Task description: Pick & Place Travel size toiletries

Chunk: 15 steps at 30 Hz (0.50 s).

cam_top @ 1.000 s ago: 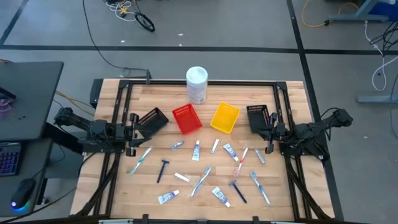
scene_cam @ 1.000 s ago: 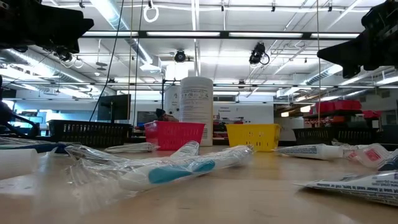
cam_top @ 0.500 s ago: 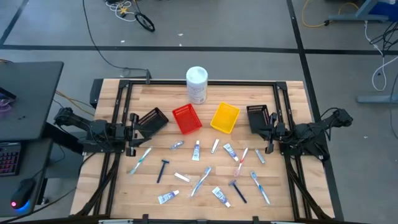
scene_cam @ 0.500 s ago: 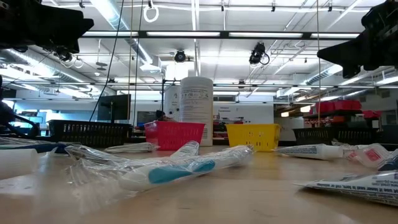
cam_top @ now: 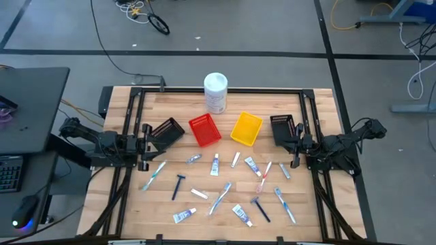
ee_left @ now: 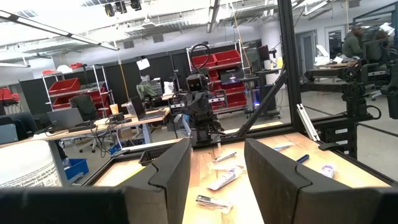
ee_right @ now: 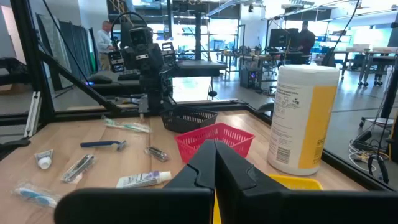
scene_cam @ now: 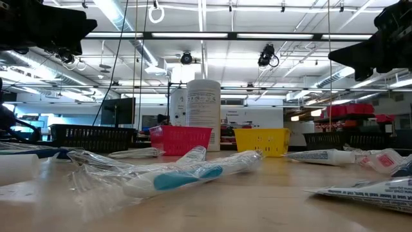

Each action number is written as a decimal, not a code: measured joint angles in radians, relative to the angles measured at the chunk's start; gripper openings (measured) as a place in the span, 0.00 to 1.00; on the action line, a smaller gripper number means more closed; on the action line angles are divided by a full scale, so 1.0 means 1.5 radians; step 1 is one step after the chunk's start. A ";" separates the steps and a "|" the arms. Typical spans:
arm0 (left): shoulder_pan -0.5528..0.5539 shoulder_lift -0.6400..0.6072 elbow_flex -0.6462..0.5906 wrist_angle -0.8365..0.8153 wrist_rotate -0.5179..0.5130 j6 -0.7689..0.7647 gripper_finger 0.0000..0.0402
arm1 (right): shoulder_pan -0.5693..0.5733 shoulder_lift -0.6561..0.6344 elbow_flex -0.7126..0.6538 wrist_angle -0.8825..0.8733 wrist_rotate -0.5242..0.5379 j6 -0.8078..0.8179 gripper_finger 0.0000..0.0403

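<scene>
Several travel toiletries lie flat on the near half of the wooden table. Among them are a blue/white toothbrush [cam_top: 154, 175], a dark blue razor [cam_top: 178, 185], a toothpaste tube [cam_top: 215, 165], a red/white toothbrush [cam_top: 264, 175] and a silvery tube [cam_top: 285, 170]. In the low view a wrapped toothbrush [scene_cam: 174, 177] lies closest. My left gripper [cam_top: 144, 146] [ee_left: 217, 149] hovers open at the table's left side, pointing right. My right gripper [cam_top: 295, 144] [ee_right: 215, 146] hovers shut at the right side, pointing left. Neither is over any item.
Across the middle of the table stand a black bin [cam_top: 167, 131], a red bin [cam_top: 204, 129], a yellow bin [cam_top: 246, 128] and a second black bin [cam_top: 283, 128]. A tall white canister [cam_top: 216, 92] stands behind them. A black frame [cam_top: 218, 90] borders the table.
</scene>
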State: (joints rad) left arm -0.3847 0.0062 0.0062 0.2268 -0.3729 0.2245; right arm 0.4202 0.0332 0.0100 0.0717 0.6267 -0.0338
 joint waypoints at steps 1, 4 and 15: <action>0.000 0.000 0.000 0.000 0.000 0.000 0.40 | 0.000 0.000 0.000 0.000 0.000 0.000 0.01; 0.000 0.000 0.000 0.000 0.000 -0.002 0.40 | 0.000 0.000 0.000 0.000 0.000 0.000 0.01; 0.000 0.000 0.000 0.009 0.002 -0.142 0.40 | 0.000 0.000 0.000 0.009 0.015 0.000 0.01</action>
State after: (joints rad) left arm -0.3843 0.0059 0.0059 0.2406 -0.3705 0.0108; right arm 0.4198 0.0334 0.0097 0.0846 0.6492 -0.0341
